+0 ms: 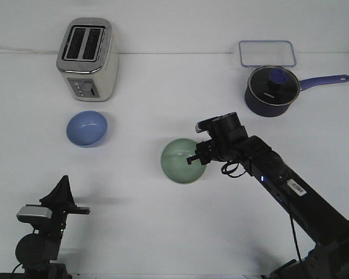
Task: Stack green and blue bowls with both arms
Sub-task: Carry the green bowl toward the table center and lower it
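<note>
Green bowl (182, 161), apparently matte, round.

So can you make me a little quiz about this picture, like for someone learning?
1. True or false: the blue bowl sits inside the green bowl.
2. Which arm's tool is at the green bowl: A) left tool B) right tool?
3. What stands just behind the blue bowl?

Key:
1. False, they are apart.
2. B.
3. The toaster.
</note>
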### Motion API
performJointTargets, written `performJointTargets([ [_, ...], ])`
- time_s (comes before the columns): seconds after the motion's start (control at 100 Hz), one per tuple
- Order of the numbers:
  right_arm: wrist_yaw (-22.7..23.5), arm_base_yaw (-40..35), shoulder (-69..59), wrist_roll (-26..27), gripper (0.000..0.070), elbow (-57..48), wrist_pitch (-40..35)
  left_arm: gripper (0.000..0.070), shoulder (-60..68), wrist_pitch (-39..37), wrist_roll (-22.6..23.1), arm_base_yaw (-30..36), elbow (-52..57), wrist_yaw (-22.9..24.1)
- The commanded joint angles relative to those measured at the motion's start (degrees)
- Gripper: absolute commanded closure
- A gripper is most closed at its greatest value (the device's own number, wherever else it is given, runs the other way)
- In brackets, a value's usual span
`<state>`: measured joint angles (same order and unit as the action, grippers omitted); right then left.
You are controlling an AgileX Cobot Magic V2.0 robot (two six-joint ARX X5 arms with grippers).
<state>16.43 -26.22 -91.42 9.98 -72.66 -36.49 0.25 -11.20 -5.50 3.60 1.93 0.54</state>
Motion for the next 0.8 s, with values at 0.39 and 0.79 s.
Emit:
performJointTargets([
  [0.39, 0.09, -3.06, -9.22, 1.86, 0.0698, -0.52, 1.40, 0.0690, -0.07, -0.85, 0.04, -0.04, -1.14, -0.04],
  [0.79, 0.07, -3.13, -9.57, 1.97, 0.0698, -0.50, 1.79, 0.0690, -0.07, -0.85, 0.04, -0.04, -1.14, -0.04],
])
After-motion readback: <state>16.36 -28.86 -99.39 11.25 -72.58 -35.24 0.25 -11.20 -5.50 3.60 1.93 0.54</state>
